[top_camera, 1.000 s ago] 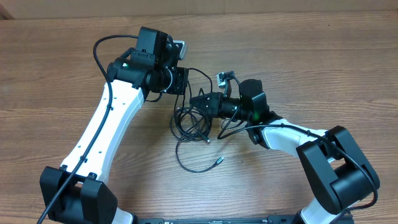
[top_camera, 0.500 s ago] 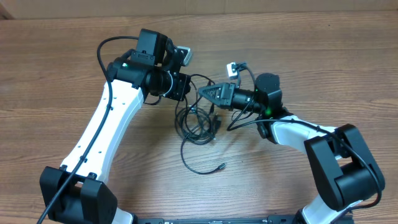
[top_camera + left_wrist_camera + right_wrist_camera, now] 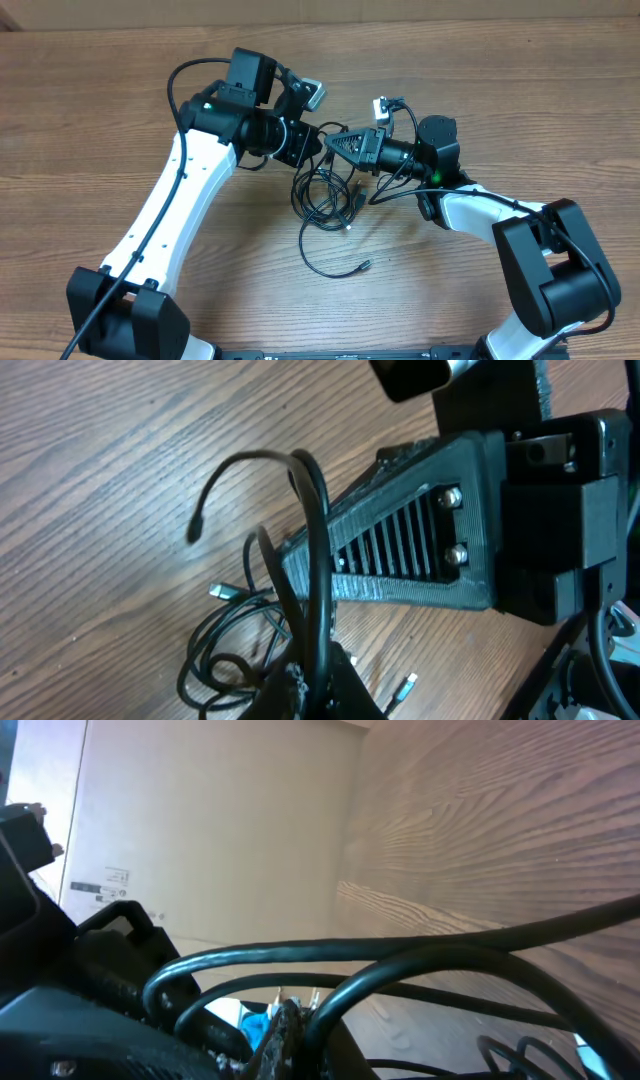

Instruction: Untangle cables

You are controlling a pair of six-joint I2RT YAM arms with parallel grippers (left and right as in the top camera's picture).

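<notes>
Both arms are meeting over the middle of the table (image 3: 520,90), the left gripper (image 3: 308,141) and the right gripper (image 3: 327,144) sitting tip to tip. Both claws are pressed together, each pinching strands of the cables (image 3: 322,195). In the left wrist view, black loops are rising from its fingertips (image 3: 312,695) past the right claw's ribbed side. The rest of the bunch is hanging and pooling on the wood just beneath them, with one strand trailing off to a silvery plug (image 3: 364,266) lying apart.
</notes>
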